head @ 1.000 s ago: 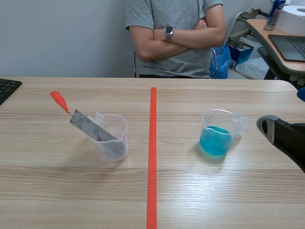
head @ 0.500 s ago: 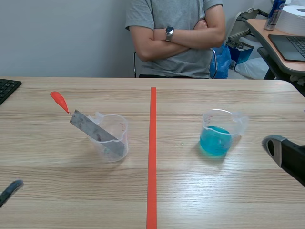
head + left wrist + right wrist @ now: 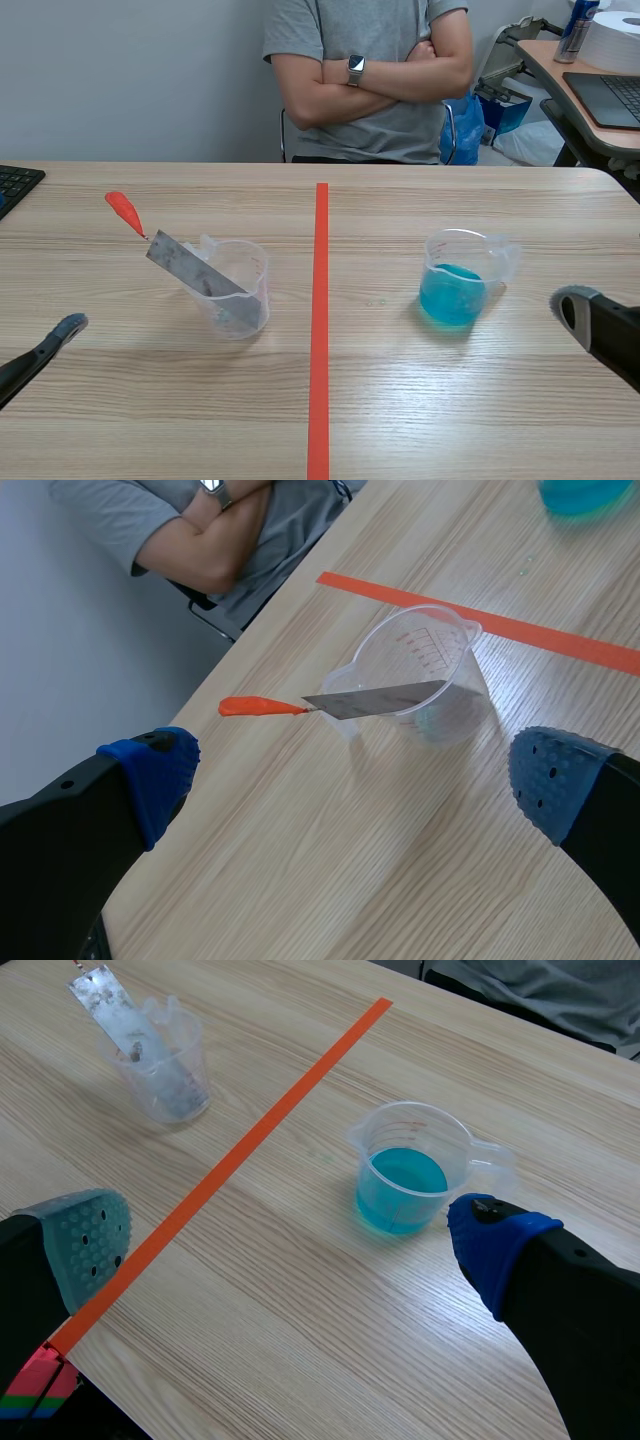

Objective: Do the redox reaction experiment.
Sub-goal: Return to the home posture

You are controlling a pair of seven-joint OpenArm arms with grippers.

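Left gripper (image 3: 350, 780): fingers spread wide, nothing between them, high over the table (image 3: 420, 410) near its left edge. In the scene view only one blue-grey pad tip shows.

Ahead of it, well apart from both pads: clear beaker (image 3: 425, 675), upright, no liquid seen inside. A grey metal strip (image 3: 375, 698) leans in it, lower end down inside, upper end out over the rim. The strip's orange-red tip (image 3: 258, 707) sticks out past the beaker, on the side away from the tape line (image 3: 320, 330).

Right gripper (image 3: 290, 1240): fingers also wide apart, holding nothing, high at the table's right side.

Ahead of it, not touching: blue-liquid beaker (image 3: 405, 1180), upright, roughly one third full, handle turned toward the right arm. It stands right of the tape line; the clear beaker stands left of it.

Far side of the table: a person (image 3: 370, 80) seated, arms crossed. Keyboard (image 3: 15, 185) corner at the table's left edge.
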